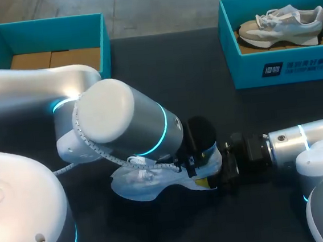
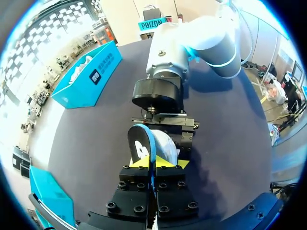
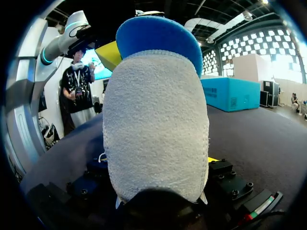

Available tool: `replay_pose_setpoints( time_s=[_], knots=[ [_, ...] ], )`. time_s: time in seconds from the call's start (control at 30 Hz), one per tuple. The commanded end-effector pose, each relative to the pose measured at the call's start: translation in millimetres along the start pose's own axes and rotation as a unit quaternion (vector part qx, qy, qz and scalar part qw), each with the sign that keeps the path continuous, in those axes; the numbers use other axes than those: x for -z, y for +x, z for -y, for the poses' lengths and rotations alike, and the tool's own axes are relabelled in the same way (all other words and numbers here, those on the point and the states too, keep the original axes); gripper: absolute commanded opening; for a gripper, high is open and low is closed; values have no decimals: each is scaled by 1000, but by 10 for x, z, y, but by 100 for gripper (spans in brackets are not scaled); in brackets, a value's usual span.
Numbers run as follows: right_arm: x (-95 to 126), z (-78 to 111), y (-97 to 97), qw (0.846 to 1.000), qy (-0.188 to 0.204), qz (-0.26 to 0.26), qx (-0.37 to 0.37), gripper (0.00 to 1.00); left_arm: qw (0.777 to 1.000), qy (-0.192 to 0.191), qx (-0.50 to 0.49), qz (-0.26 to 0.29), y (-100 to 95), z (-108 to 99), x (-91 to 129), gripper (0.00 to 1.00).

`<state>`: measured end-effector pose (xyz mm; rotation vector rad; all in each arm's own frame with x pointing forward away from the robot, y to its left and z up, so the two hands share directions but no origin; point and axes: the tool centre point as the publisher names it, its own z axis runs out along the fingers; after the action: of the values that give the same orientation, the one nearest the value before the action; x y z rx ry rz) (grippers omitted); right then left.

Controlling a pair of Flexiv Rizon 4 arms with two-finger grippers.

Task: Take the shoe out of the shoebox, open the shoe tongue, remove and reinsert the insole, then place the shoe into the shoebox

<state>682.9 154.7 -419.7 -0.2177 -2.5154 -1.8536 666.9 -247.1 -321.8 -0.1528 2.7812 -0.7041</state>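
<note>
My left gripper (image 2: 153, 164) is nearly closed, its two yellow tips pinching the thin edge of the insole (image 2: 140, 143) from both sides. The insole stands on edge straight ahead of the tips, its black face with a white mark on one side and a blue rim along its curve. In the head view, only a bit of the insole's blue shows at the shoe's heel.

Just beyond the insole, on the far side from my left jaws, sits the white shoe (image 2: 167, 146). It rests on the dark table (image 1: 202, 65), and from above, most of its body (image 1: 144, 182) lies under my left wrist. My right gripper (image 1: 219, 170) comes at the shoe's heel end from the opposite side, directly facing my left jaws. Its own camera is filled by the pale, nubbly back of the shoe (image 3: 153, 124), pressed close ahead of it, with the blue of the insole (image 3: 158, 36) sticking up past the shoe. Whether my right gripper has a real hold on the shoe I cannot tell (too much is hidden behind the heel).

Well away from both jaws, at the far side of the table, stands the teal shoebox (image 1: 282, 66) with another shoe (image 1: 281, 23) lying in it. A second teal box (image 1: 105, 43) is at the other far corner.
</note>
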Motion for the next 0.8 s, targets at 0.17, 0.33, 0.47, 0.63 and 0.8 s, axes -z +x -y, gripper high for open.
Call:
replay_pose_setpoints(
  time_s=[0.17,0.33,0.47,0.63,0.8],
  knots=[
    [-9,-13,12,1000,3,1,-1,0,1000,5,0,12,13,79,27,0],
    [-9,-13,12,1000,3,1,-1,0,1000,12,2,12,-5,134,39,0],
    [-9,-13,12,1000,3,1,-1,0,1000,10,-1,11,21,147,12,0],
    [-9,-13,12,1000,3,1,-1,0,1000,11,-2,8,24,126,16,17],
    [-9,-13,12,1000,3,1,-1,0,1000,7,-4,30,60,95,31,26]
  ],
)
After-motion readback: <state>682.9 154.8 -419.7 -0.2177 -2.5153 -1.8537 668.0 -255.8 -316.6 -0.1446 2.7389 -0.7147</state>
